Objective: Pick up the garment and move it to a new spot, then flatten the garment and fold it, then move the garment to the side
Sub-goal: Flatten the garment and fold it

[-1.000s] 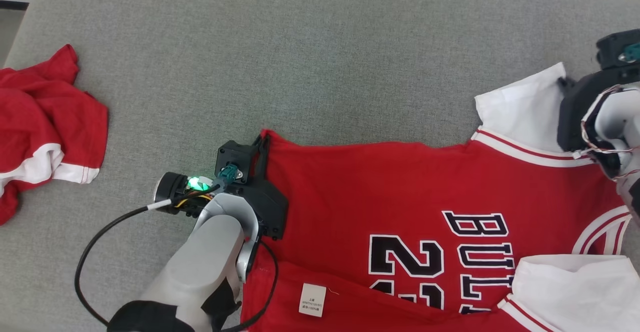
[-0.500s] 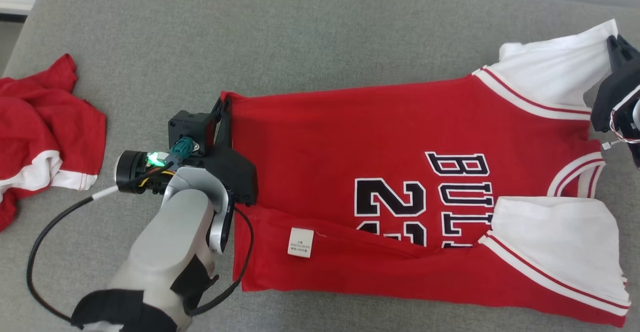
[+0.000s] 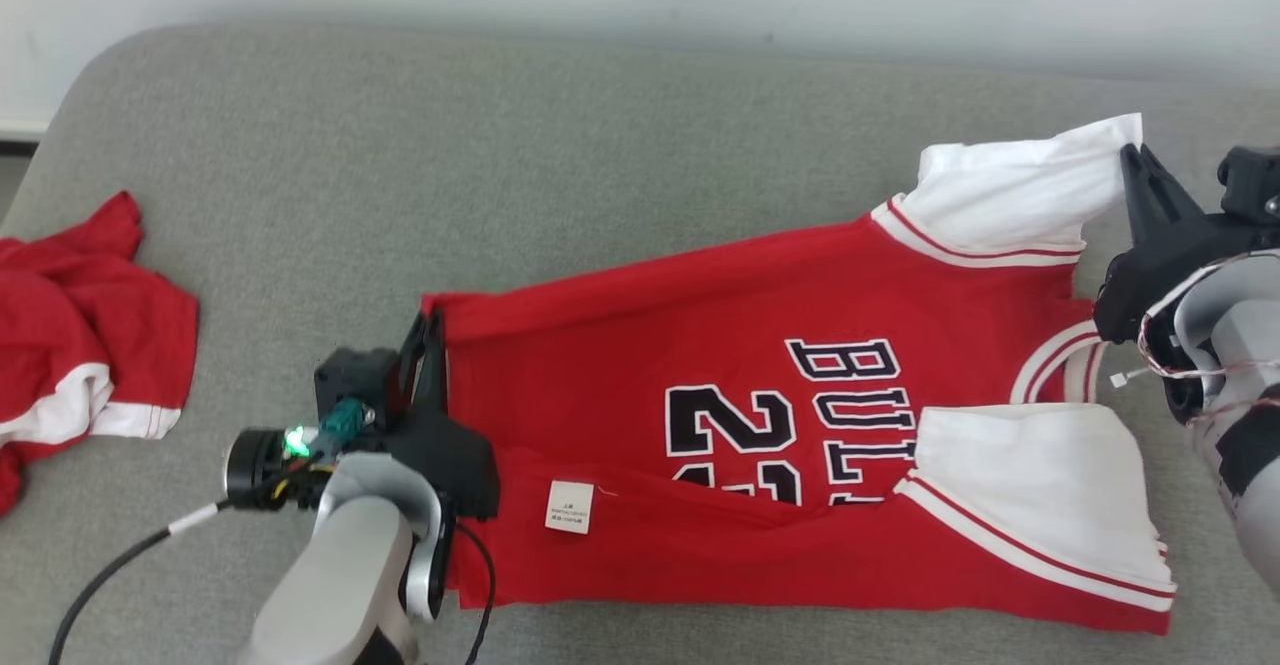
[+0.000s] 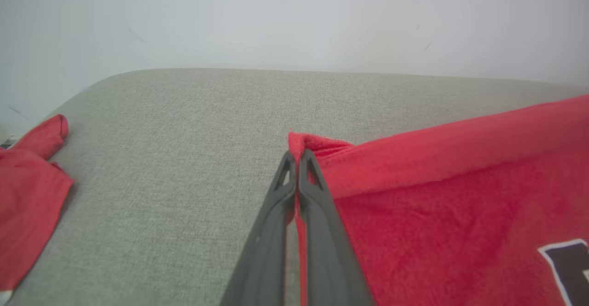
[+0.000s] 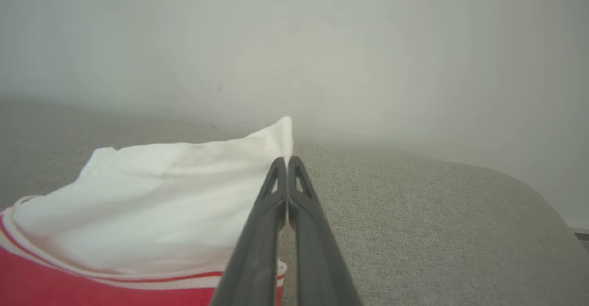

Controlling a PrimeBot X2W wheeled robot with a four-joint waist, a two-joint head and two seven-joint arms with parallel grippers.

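Left fingers [image 4: 271,223] clamp the red hem corner [image 4: 313,142] of the jersey [image 3: 640,365]; right fingers [image 5: 262,232] clamp its white sleeve [image 3: 1010,190], apparently to fold that side over.

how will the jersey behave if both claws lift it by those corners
Probably floppy: the jersey folds over itself between the left claw and right claw. Likely light, since two fingertip pinches hold its corners. May drag on the couch.

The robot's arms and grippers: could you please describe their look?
The left arm and right arm are pale grey, black at the wrists. The left gripper and right gripper each have two long dark fingers with triangular cut-outs. The left wrist carries a green light, teal plug and white-banded black cable; thin wires loop at the right wrist.
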